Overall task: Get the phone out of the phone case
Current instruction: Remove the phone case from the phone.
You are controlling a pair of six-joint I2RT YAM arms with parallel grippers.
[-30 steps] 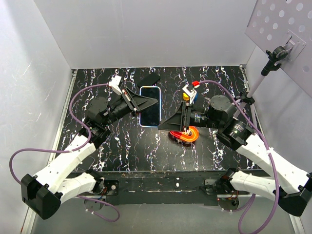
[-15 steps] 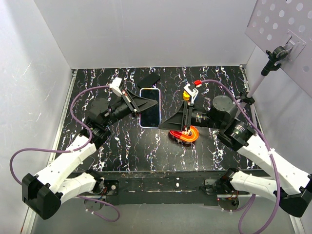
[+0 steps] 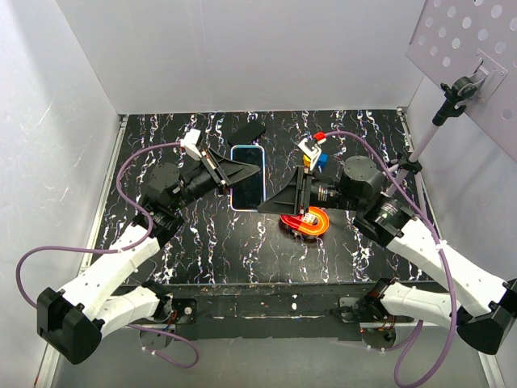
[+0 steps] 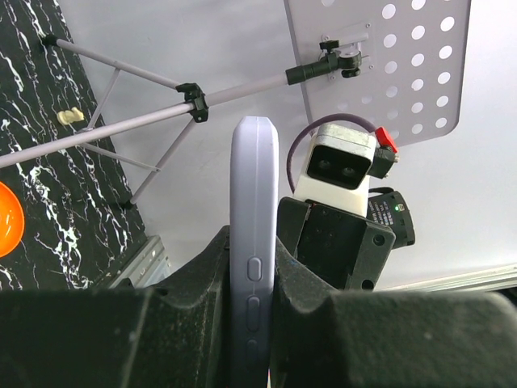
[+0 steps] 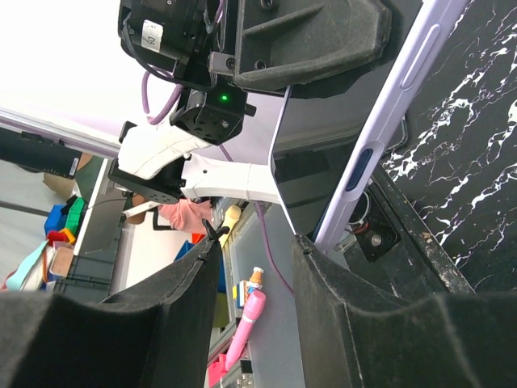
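Note:
The phone in its lavender case is held up over the back middle of the table, screen facing the camera. My left gripper is shut on it, one finger on each face. In the left wrist view the case's side edge with its buttons stands upright between my fingers. My right gripper is open at the phone's lower right corner. In the right wrist view the dark screen and the case edge lie just beyond the right finger, and nothing is between the jaws.
A red and orange ring-shaped object lies under the right wrist. A black object lies behind the phone. Small yellow and blue items sit at the back right. A camera stand rises at the right edge.
My right gripper is still at the phone's lower right corner. My left gripper still holds the phone at about the same place.

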